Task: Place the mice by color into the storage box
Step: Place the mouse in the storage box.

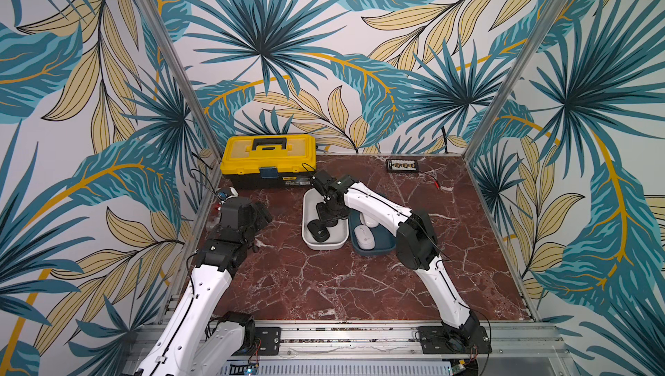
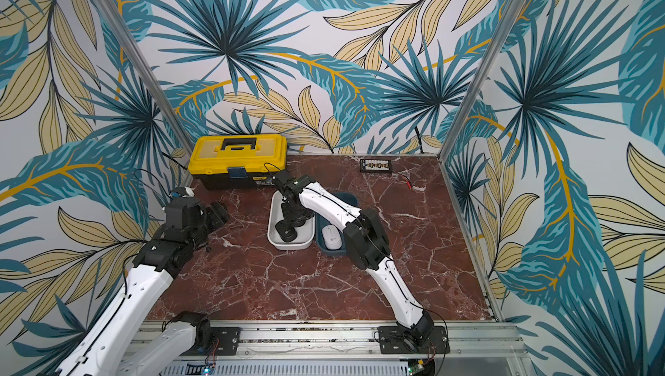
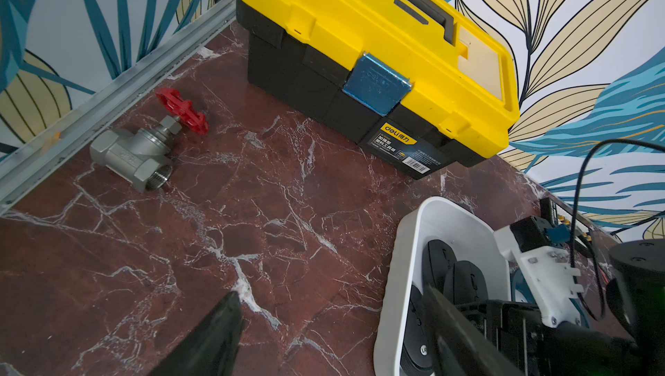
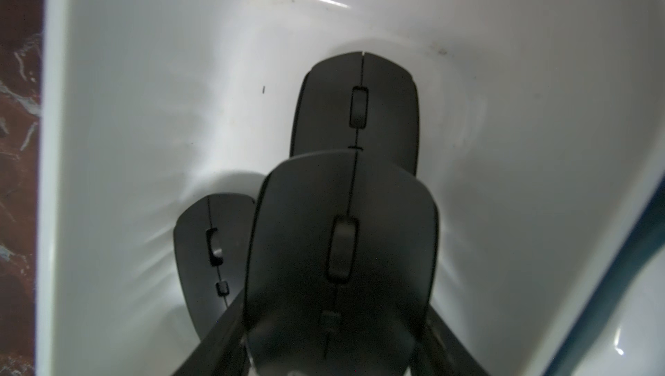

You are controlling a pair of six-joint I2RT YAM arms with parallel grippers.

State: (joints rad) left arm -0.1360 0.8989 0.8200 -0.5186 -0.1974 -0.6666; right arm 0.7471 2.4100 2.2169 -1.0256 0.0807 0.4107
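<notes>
A white storage box (image 1: 325, 246) and a dark blue storage box (image 1: 374, 250) stand side by side mid-table. My right gripper (image 1: 329, 221) reaches down into the white one, shut on a black mouse (image 4: 342, 248). Two more black mice (image 4: 356, 111) (image 4: 208, 248) lie on that box's floor beneath it. Two white mice (image 1: 365, 241) (image 1: 370, 221) lie in the blue box, the farther one partly hidden by the right arm. My left gripper (image 1: 261, 212) hovers left of the boxes, open and holding nothing; its wrist view shows its fingers (image 3: 223, 324) over bare marble.
A yellow and black toolbox (image 1: 268, 156) stands shut at the back left. A metal valve with a red handwheel (image 3: 144, 147) lies near the left rail. A small black abacus (image 1: 403, 166) sits at the back right, with a red-tipped wire beside it.
</notes>
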